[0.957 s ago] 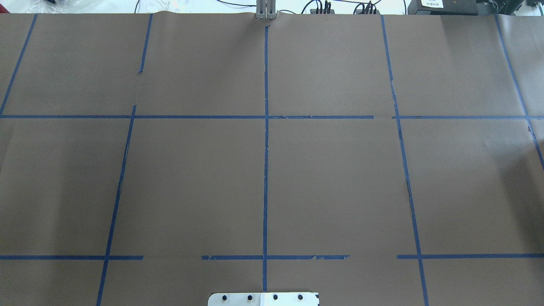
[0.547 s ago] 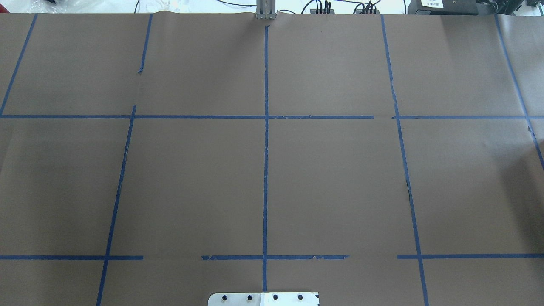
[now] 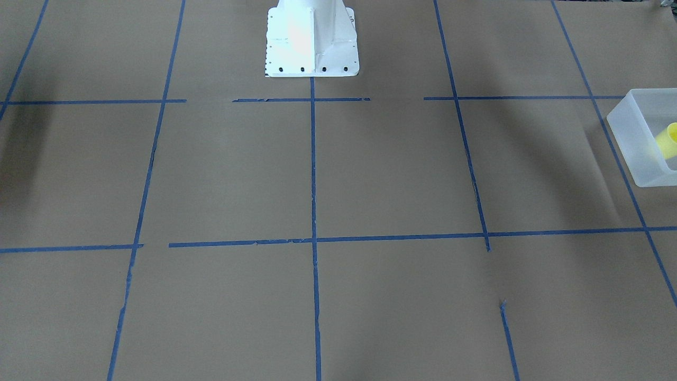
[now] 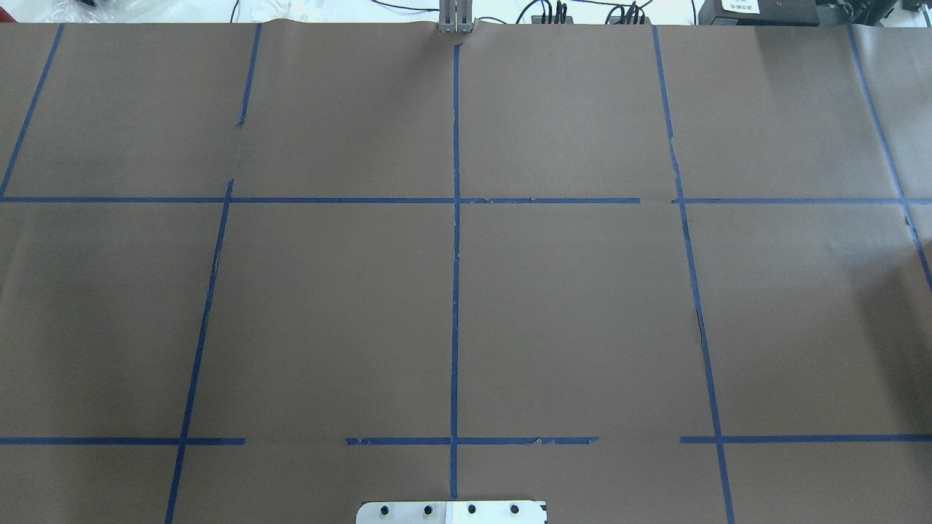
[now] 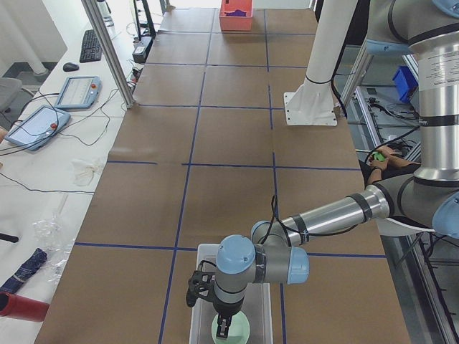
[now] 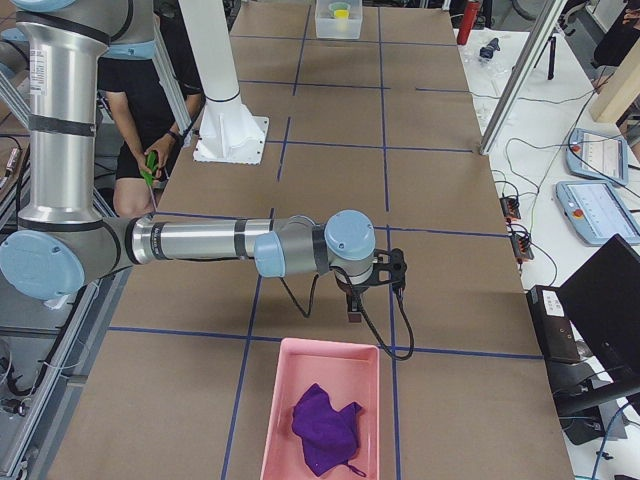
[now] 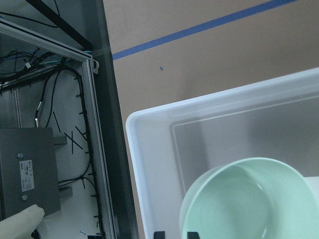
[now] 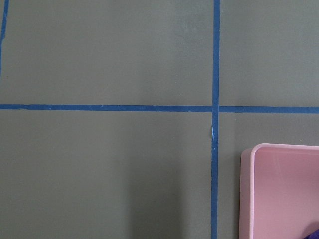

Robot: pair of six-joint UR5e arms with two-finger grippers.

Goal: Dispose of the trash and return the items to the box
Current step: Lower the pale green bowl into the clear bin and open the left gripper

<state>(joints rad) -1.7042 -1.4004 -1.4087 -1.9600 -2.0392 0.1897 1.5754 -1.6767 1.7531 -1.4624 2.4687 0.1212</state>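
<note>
The frosted white box point(image 3: 632, 143) stands at the table's end on my left, with the yellow cup point(image 3: 669, 140) lying inside. In the left wrist view my left gripper point(image 7: 174, 234) is opening at the rim of a pale green bowl point(image 7: 244, 204), which is low inside the box point(image 7: 149, 119). The exterior left view shows the same gripper point(image 5: 224, 328) over the bowl point(image 5: 242, 330). My right gripper point(image 6: 354, 312) hangs above bare table just beyond a pink tray point(image 6: 275, 420); I cannot tell whether it is open or shut.
The pink tray point(image 8: 279, 189) holds a purple cloth point(image 6: 325, 425). The white robot pedestal point(image 3: 312, 37) stands at the table's near middle. The table edge and frame point(image 7: 107, 149) run right beside the box. A person point(image 6: 150, 150) stands behind the robot.
</note>
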